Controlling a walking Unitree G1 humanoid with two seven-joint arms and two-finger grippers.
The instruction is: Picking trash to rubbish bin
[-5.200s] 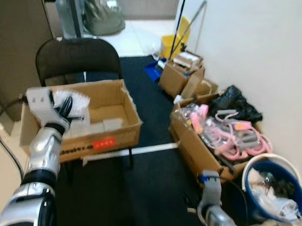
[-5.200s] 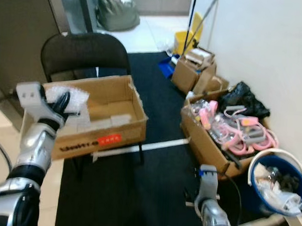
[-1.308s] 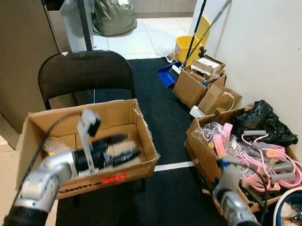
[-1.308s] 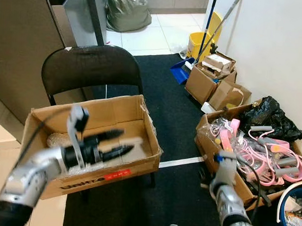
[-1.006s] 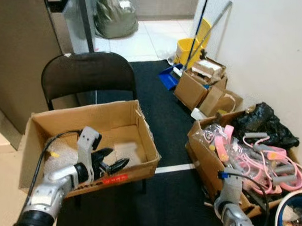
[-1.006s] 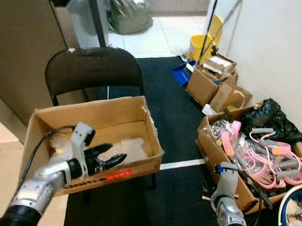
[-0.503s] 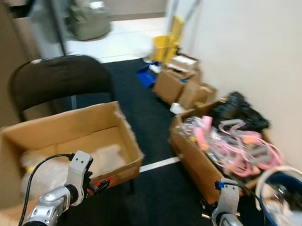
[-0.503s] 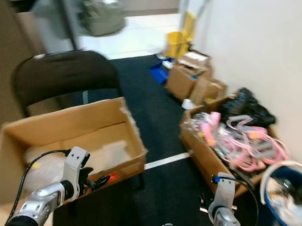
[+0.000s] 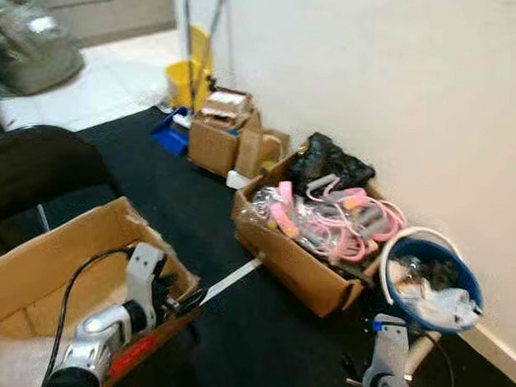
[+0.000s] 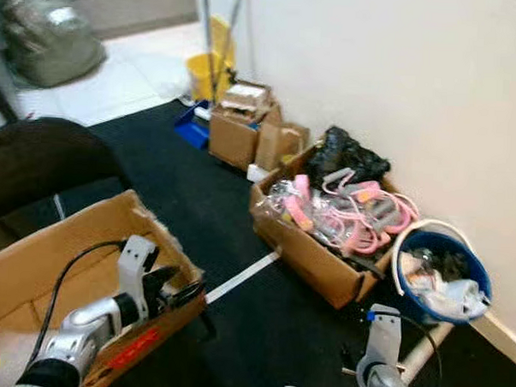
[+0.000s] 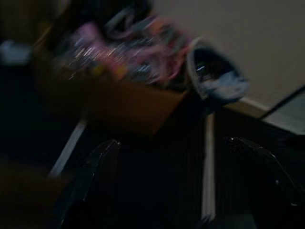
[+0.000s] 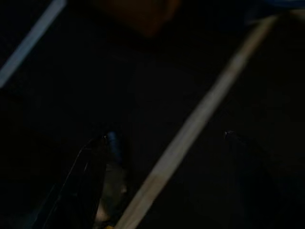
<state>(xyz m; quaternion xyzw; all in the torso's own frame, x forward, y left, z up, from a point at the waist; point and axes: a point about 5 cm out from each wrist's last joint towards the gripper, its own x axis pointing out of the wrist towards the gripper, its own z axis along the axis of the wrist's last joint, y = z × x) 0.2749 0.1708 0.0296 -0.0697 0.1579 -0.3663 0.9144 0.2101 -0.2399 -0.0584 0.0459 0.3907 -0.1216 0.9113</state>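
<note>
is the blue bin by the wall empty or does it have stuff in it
Not empty. The blue bin holds crumpled white and clear trash heaped near its rim, seen in both eye views.

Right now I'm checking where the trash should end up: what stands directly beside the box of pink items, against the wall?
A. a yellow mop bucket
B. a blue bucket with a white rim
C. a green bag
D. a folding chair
B: the blue bucket with a white rim, holding crumpled trash, stands right next to the box of pink items by the wall.

Black carpet floor [image 9: 198, 199], box of pink tubing [image 9: 311, 243] at centre, blue bucket [image 9: 430, 282] right, small cardboard boxes [image 9: 226, 141] beyond
</note>
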